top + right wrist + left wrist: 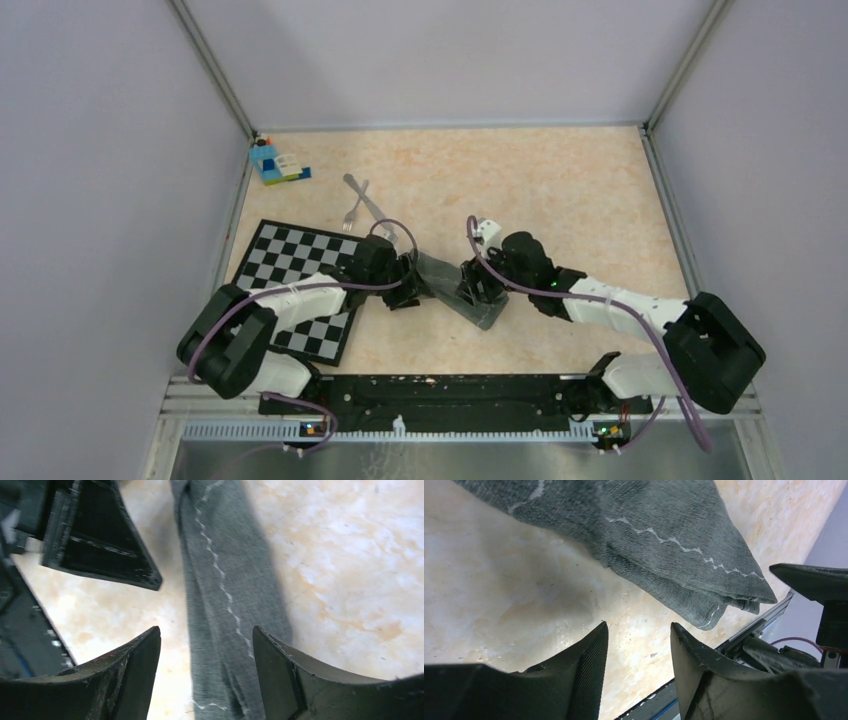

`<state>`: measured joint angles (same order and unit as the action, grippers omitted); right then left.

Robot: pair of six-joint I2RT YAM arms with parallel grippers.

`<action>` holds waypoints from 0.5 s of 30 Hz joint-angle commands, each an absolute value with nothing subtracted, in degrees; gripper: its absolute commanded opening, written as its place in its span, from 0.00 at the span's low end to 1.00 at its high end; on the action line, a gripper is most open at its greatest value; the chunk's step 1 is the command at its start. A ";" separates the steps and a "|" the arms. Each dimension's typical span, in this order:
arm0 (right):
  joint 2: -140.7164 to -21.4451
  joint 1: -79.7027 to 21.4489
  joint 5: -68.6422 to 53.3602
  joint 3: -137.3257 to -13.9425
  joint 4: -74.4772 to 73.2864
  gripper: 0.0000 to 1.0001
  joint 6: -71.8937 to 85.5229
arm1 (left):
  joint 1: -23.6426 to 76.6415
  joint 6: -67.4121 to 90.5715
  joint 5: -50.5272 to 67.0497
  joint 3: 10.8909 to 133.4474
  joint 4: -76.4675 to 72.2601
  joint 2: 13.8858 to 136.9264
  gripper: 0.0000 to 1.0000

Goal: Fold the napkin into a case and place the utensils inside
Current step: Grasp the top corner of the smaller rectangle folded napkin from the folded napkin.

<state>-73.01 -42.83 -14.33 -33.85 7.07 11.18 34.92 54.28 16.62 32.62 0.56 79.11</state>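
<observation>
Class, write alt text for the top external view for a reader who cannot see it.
A folded dark grey napkin lies between the left gripper and right gripper, both open. A fork and knife lie crossed farther back.

A robotics lab test cell, as I see it: plain grey panels point(100, 150) on aluminium posts point(215, 70) box in my marbled tabletop point(560, 190). A checkerboard mat point(290, 270) lies at nine o'clock, a toy-brick block point(275, 163) at eleven, and my black mounting rail point(450, 400) at six.
</observation>
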 commanded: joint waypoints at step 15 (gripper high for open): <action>-78.81 -49.00 -1.53 -35.47 8.51 0.56 2.32 | 31.86 48.02 12.04 46.33 -0.31 100.18 0.28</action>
<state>-77.14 -47.31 -3.81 -32.88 8.93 3.97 33.82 56.71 17.96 42.50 -4.51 95.94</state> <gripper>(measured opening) 0.565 0.315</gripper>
